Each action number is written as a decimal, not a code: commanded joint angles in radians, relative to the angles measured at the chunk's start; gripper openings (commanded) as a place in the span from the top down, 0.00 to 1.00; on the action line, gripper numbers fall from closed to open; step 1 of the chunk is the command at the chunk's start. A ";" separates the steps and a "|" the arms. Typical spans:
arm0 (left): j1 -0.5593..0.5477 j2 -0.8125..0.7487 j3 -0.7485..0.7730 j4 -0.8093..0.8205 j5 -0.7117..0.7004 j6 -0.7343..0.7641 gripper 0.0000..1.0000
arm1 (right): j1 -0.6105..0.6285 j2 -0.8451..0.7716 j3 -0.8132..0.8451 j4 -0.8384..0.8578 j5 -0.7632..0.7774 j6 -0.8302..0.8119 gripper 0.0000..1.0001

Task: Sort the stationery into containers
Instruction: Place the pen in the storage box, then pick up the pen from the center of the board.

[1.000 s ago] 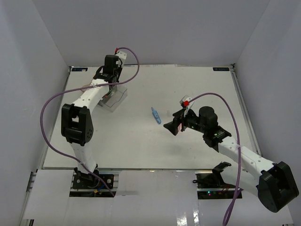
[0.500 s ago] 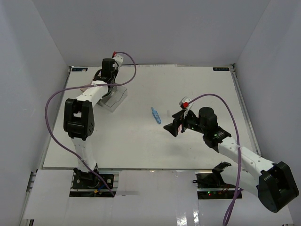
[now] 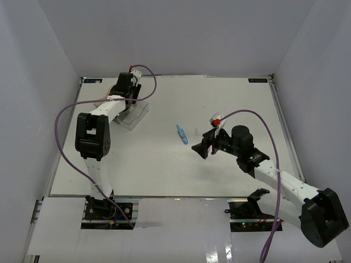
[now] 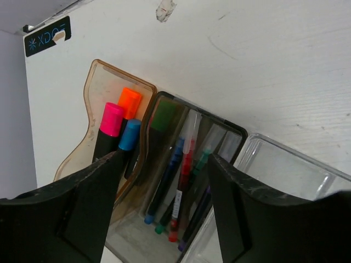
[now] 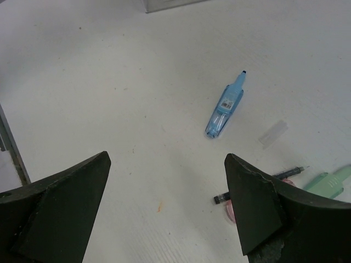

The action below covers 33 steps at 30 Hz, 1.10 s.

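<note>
Top-view upper left: left claw (image 4: pixel 164 160) spread wide, empty, hanging directly over organiser tray (image 4: pixel 94 74). Centre right: right claw (image 5: pixel 165 159) wide, empty. Pastel blue marker (image 5: pixel 225 105) flat on table (image 5: pixel 109 66), ahead of it, apart.

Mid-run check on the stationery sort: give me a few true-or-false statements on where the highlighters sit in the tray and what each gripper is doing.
1. The pink-capped highlighter, orange-capped highlighter and blue-capped highlighter are in the amber compartment. True.
2. The green-capped highlighter is in there with them. False: it is in the smoky grey compartment, alongside the thin pens.
3. The right gripper is shut on the pastel blue marker. False: it is open and empty, and the marker lies on the table ahead of it.
4. The left gripper is open, holding nothing. True.
</note>
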 commanded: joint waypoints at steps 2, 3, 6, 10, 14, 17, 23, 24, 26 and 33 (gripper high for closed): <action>0.003 -0.176 0.010 -0.051 0.030 -0.099 0.21 | -0.006 0.016 0.059 -0.057 0.095 0.024 0.08; 0.003 -0.197 0.005 -0.061 0.035 -0.120 0.15 | -0.006 0.023 0.073 -0.080 0.114 0.032 0.07; 0.002 -0.291 -0.004 -0.130 0.101 -0.249 0.06 | -0.001 0.062 0.119 -0.144 0.183 0.070 0.04; 0.002 -0.447 -0.098 -0.170 0.263 -0.442 0.02 | 0.016 0.157 0.194 -0.209 0.264 0.132 0.01; 0.003 -0.608 -0.300 -0.168 0.449 -0.564 0.02 | 0.050 0.270 0.289 -0.342 0.370 0.206 0.00; 0.002 -0.716 -0.397 -0.153 0.496 -0.611 0.02 | 0.069 0.341 0.334 -0.388 0.470 0.259 0.08; 0.002 -0.848 -0.593 -0.073 0.506 -0.618 0.02 | 0.125 0.434 0.331 -0.385 0.577 0.395 0.19; 0.003 -0.853 -0.592 -0.078 0.506 -0.615 0.02 | 0.131 0.445 0.332 -0.387 0.591 0.411 0.20; 0.003 -0.872 -0.601 -0.070 0.495 -0.612 0.02 | 0.145 0.470 0.331 -0.381 0.623 0.447 0.25; 0.003 -0.877 -0.603 -0.073 0.494 -0.615 0.02 | 0.155 0.525 0.323 -0.358 0.675 0.497 0.43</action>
